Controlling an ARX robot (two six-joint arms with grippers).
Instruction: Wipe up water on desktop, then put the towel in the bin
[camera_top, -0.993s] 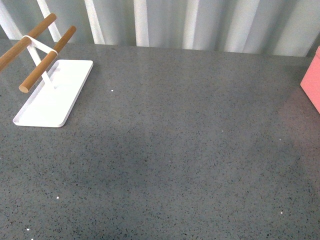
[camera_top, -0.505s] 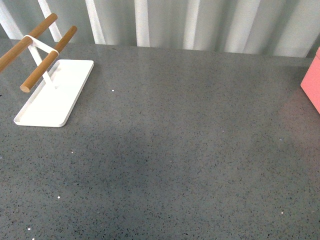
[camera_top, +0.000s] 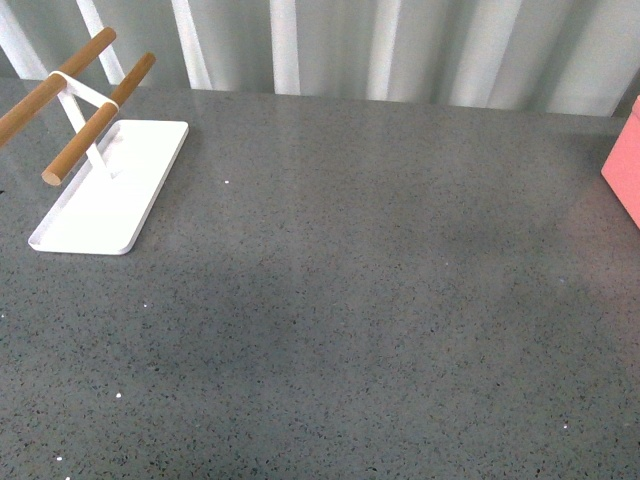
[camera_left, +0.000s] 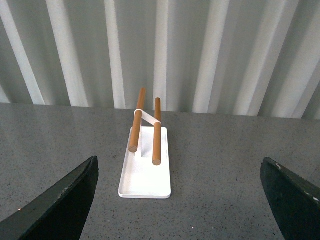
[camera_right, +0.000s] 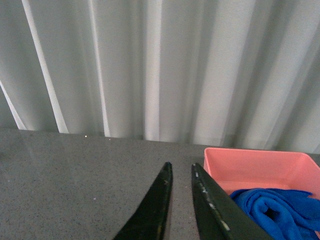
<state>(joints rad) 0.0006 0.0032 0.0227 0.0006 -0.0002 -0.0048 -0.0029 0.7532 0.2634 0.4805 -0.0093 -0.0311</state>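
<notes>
Since the towel (camera_right: 272, 210) already lies bunched inside the bin (camera_right: 250, 162) at the far right edge of the desktop (camera_top: 350, 300), the job looks finished, with no water visible on the stone. The left gripper (camera_left: 180, 200) hangs with fingers wide apart facing the white tray (camera_left: 145, 175) at the far left, while the right gripper (camera_right: 181, 200) has its fingers nearly together, holding nothing. One risk is the right arm clipping the bin's near wall, another a thin wet film going unseen on the speckled surface

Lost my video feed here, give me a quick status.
Left claw open, empty. Right claw nearly shut, empty. Towel already in the bin. Desktop shows no puddle; only the white tray at its left.
</notes>
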